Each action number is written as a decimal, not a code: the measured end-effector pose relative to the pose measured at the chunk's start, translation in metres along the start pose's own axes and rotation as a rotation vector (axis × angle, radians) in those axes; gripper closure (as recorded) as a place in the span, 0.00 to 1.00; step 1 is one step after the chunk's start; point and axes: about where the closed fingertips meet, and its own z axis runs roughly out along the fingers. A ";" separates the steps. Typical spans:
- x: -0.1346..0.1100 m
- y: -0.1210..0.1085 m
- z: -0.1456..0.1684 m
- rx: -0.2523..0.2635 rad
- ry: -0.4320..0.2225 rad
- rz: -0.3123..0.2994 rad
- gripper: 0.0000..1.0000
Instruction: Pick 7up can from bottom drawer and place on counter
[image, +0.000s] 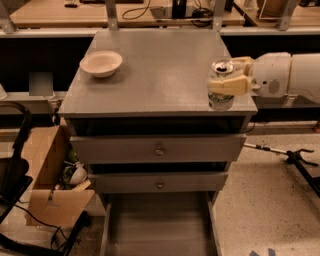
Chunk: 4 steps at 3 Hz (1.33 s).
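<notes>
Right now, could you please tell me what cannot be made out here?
Camera view only:
7up can sides: mostly covered by the pincer clamped round it at the counter's front right corner.
Whether the can touches the counter: unclear.
Bottom drawer front: cut off by the lower edge.

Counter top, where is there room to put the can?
The counter is bare in the middle, between the bowl on the left and the pincer holding the can at the front right corner. Those spots are crowded.
</notes>
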 end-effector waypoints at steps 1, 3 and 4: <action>-0.022 -0.061 0.034 -0.019 0.006 0.021 1.00; -0.045 -0.152 0.040 0.089 -0.067 -0.023 1.00; -0.029 -0.188 0.015 0.173 -0.160 0.005 1.00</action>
